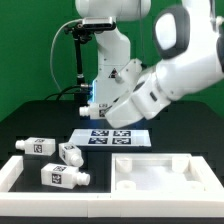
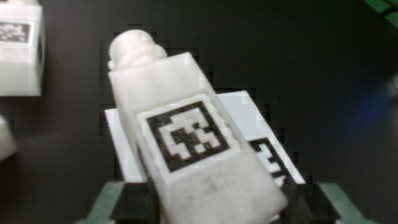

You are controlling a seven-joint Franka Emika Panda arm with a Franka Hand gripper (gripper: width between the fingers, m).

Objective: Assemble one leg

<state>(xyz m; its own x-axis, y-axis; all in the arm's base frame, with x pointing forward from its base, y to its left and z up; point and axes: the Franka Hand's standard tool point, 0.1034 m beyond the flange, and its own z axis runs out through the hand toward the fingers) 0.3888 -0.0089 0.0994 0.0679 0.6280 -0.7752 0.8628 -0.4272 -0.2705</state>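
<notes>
In the wrist view my gripper [image 2: 217, 206] is shut on a white furniture leg [image 2: 175, 110] with a black marker tag on its side. The leg's rounded end points away from the camera. The dark fingers [image 2: 141, 203] press on both of its sides. In the exterior view the hand [image 1: 101, 114] hangs low over the marker board [image 1: 110, 137]; the held leg sticks out to the left of the gripper. Three more white legs lie at the exterior view's left: one [image 1: 38, 145], one [image 1: 70, 152] and one [image 1: 62, 176].
A large white tabletop piece [image 1: 160, 170] lies at the exterior view's front right. A white rim [image 1: 14, 172] runs along the front left. In the wrist view part of the marker board [image 2: 267, 158] shows under the held leg, and another leg [image 2: 18, 50] lies beside it.
</notes>
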